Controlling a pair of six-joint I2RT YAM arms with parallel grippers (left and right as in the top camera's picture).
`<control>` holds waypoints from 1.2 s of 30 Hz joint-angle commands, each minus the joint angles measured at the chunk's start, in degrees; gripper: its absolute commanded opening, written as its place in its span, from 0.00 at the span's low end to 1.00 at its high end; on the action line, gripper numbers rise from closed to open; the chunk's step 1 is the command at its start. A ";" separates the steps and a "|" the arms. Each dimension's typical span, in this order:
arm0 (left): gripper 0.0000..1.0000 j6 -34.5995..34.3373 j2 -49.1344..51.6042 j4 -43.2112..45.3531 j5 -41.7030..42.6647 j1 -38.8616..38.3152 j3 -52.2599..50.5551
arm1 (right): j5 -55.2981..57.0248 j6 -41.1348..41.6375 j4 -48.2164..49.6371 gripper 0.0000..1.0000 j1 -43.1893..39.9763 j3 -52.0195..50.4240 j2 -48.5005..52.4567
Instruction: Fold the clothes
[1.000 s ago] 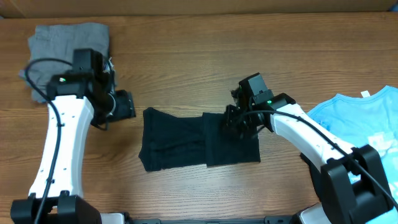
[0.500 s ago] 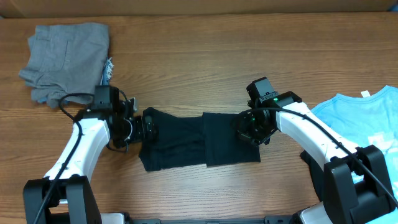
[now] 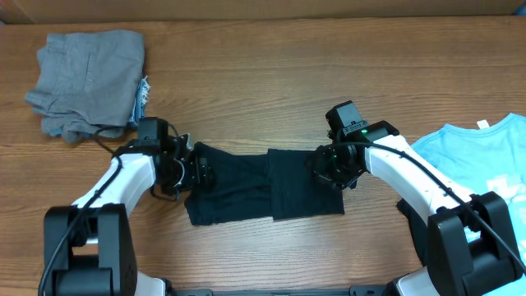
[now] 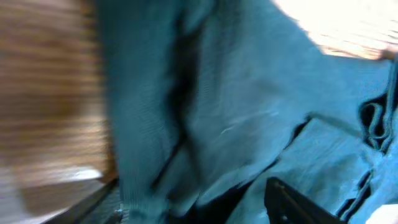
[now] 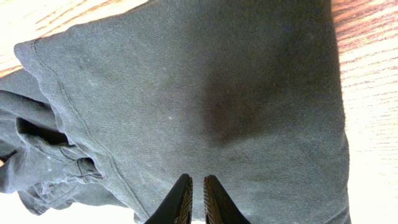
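The black T-shirt [image 3: 238, 185] lies partly folded on the wooden table, its right part doubled over. My left gripper [image 3: 200, 171] is at the shirt's left edge. In the blurred left wrist view its fingers [image 4: 193, 186] are spread wide with the shirt's cloth [image 4: 249, 93] between and beyond them. My right gripper [image 3: 327, 171] is over the shirt's folded right part. Its fingers [image 5: 198, 180] are together just above the flat cloth [image 5: 205, 81], with nothing seen between them.
Folded grey garments [image 3: 86, 78] lie at the back left corner. A light blue T-shirt [image 3: 477, 164] with white print lies at the right edge. Bare wooden table [image 3: 246, 82] stretches behind the black shirt.
My left arm has swung down from near the grey pile to the black shirt's left edge. My right gripper has shifted slightly right over the folded part.
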 commanded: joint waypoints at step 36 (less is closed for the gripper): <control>0.04 -4.17 -2.23 -43.15 -24.02 3.82 32.41 | 0.48 0.35 -0.83 0.08 -1.99 0.02 -1.11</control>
